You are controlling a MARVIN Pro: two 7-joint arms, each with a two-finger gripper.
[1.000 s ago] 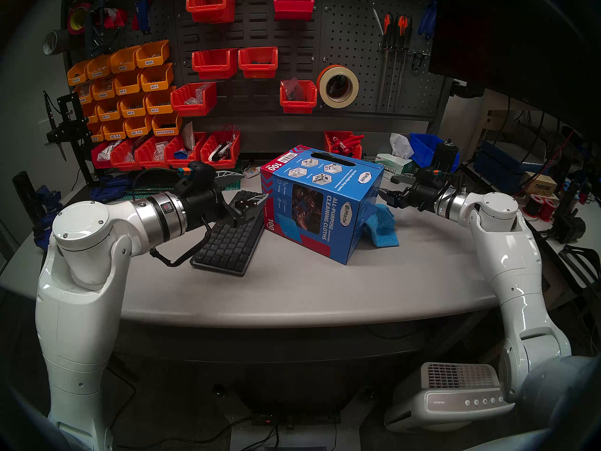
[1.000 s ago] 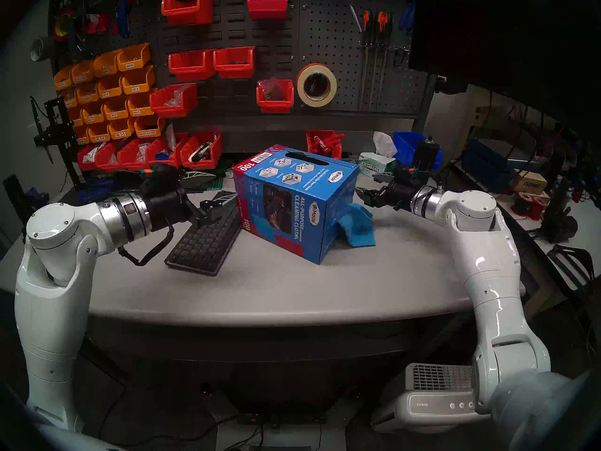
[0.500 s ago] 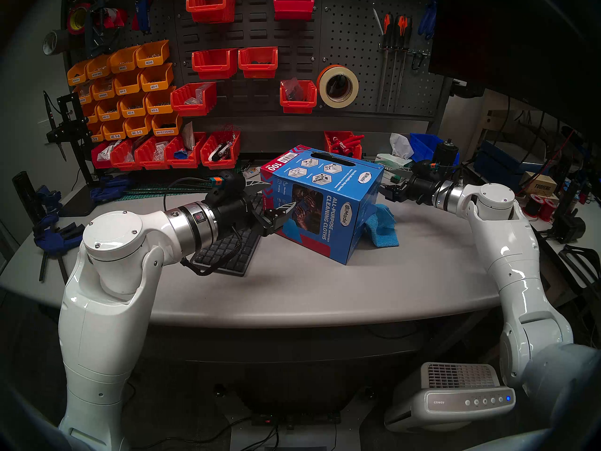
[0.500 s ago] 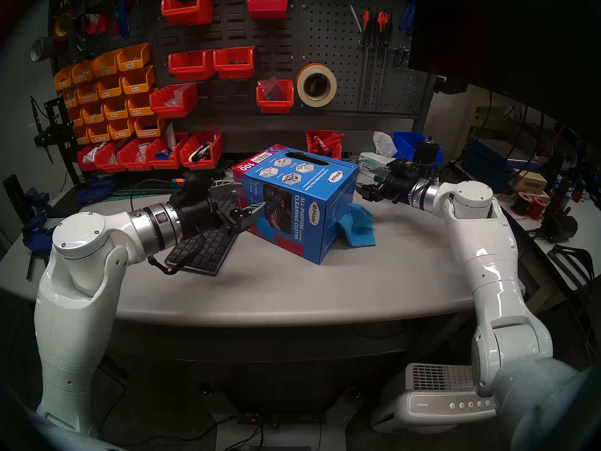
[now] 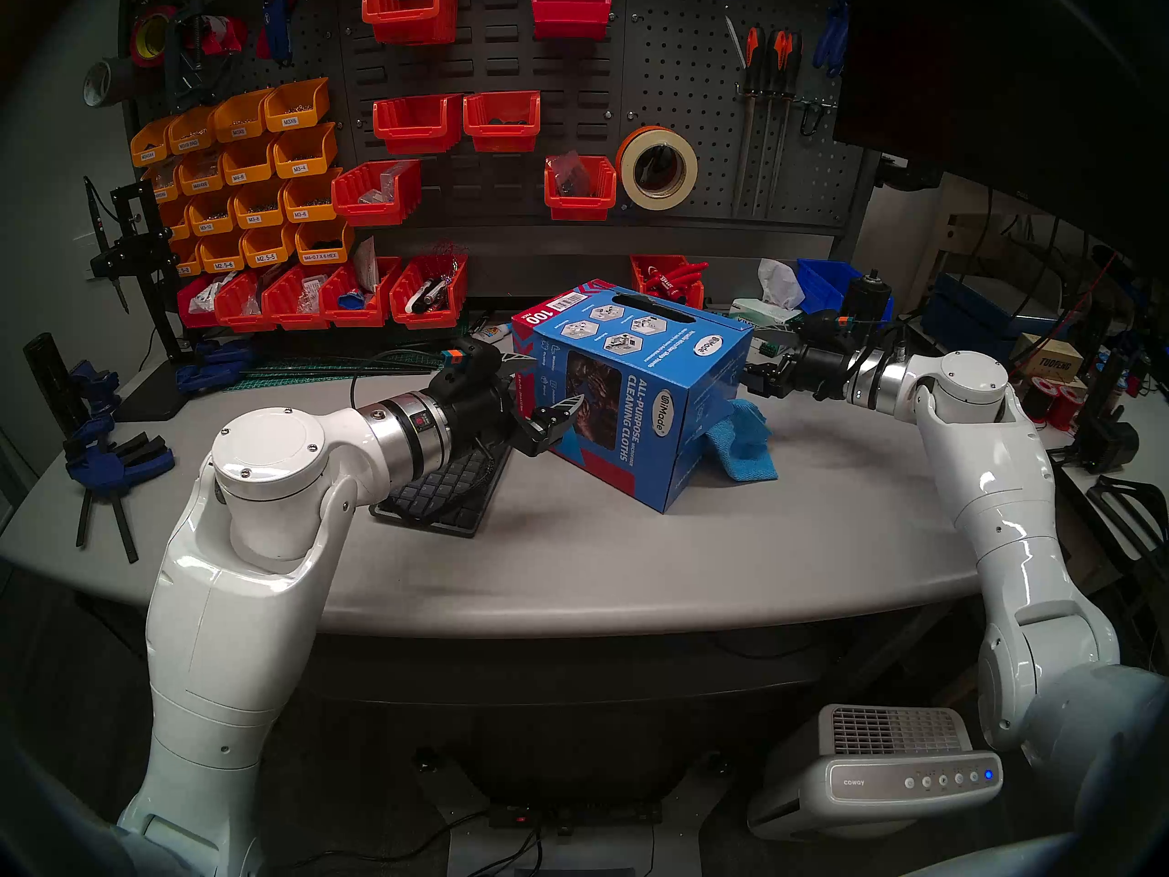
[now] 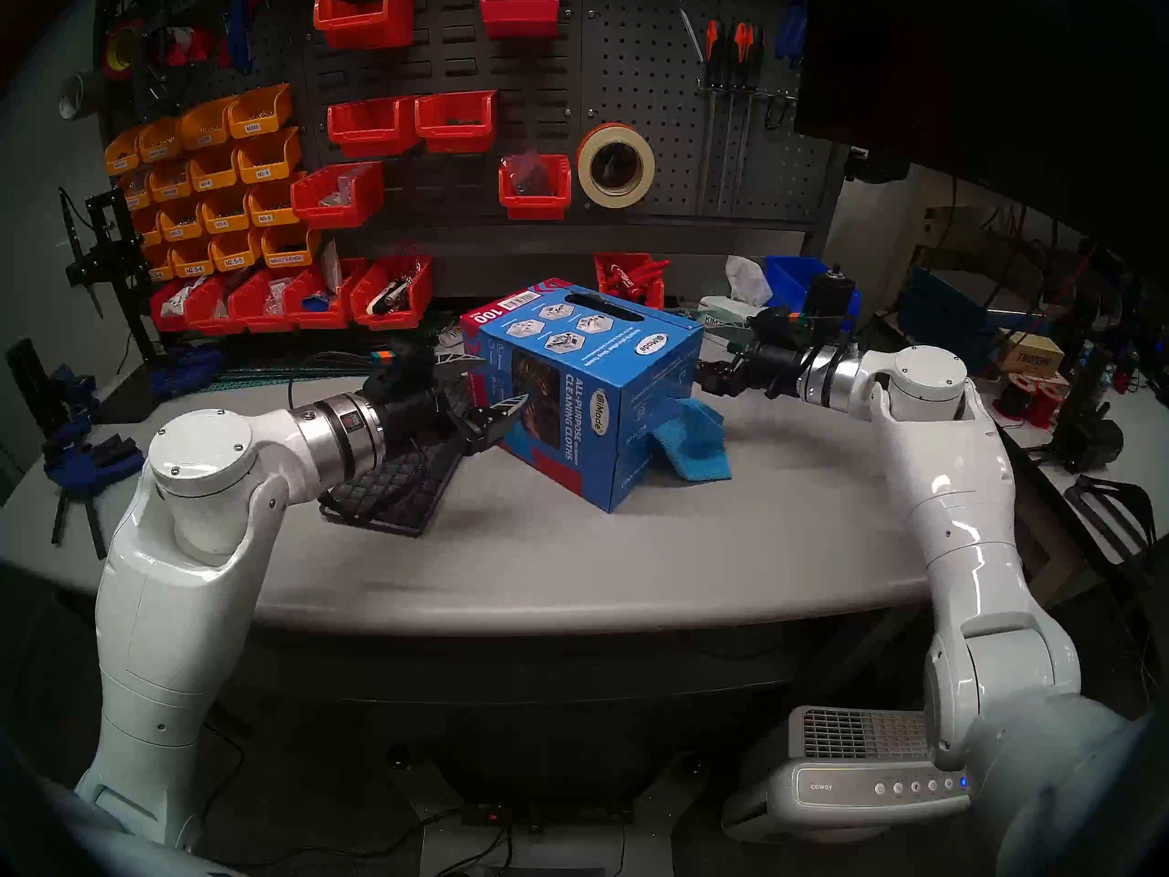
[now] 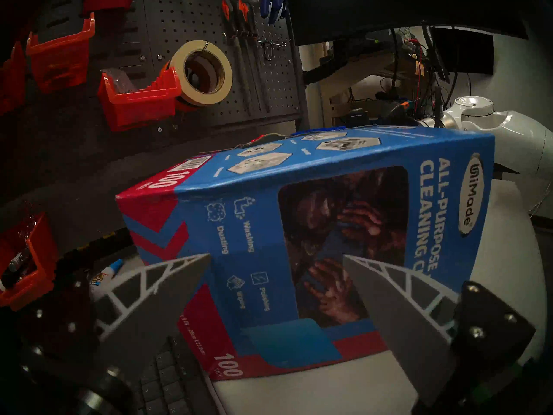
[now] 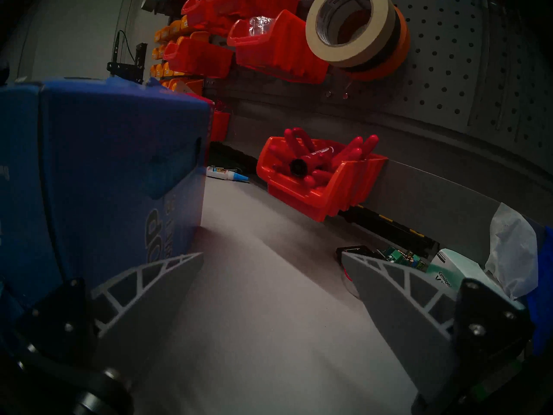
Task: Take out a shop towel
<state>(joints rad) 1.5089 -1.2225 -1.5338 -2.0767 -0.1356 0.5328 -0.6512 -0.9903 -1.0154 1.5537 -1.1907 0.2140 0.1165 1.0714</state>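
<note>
Shop towel (image 5: 741, 440): hangs from the blue box's (image 5: 639, 388) side, at 3 o'clock. Left gripper (image 5: 549, 385) open around the box's 9 o'clock corner; right gripper (image 8: 272, 281) open, empty, above the towel. Step: approach; next, likely steady the box, lower and pinch the towel.

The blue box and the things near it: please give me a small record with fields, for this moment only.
box: blue cardboard box, tilted, on the grey table
towel: blue cloth hanging out of the box's right side onto the table
left tool: open, at the box's front left corner, holding nothing
right tool: open, beside the box's right side, empty
keyboard: partly under the left arm
tissue box: behind the right tool
</note>
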